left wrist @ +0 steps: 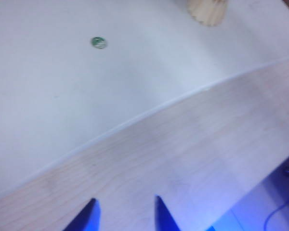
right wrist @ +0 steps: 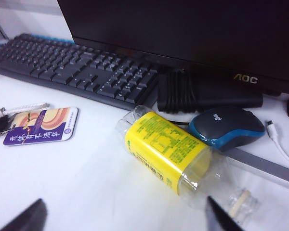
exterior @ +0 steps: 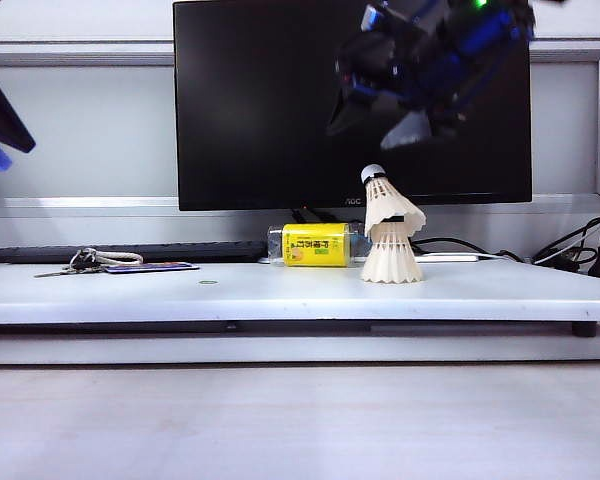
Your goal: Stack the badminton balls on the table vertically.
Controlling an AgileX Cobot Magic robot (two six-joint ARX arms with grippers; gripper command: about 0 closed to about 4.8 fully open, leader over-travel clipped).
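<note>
Two cream-white badminton balls stand stacked on the white table [exterior: 180, 290], right of centre. The lower one [exterior: 392, 262] stands skirt down. The upper one [exterior: 388, 205] sits over it, tilted, with its cork tip [exterior: 373, 174] leaning left. My right gripper [exterior: 385, 120] hovers blurred just above the stack, apart from it. In the right wrist view that gripper [right wrist: 123, 214] is open and empty, and the balls are out of view. My left gripper [left wrist: 126, 204] is open and empty over the lower wood-grain surface; a ball's skirt [left wrist: 207, 10] shows at that view's edge.
A yellow-labelled bottle [exterior: 316, 244] lies left of the stack, in front of the black monitor [exterior: 280, 100]. Keys and a card [exterior: 145, 267] lie at the left, with a small green dot [exterior: 209, 283] nearby. A keyboard [right wrist: 82, 67], a mouse [right wrist: 226, 127] and cables [exterior: 570, 245] sit behind.
</note>
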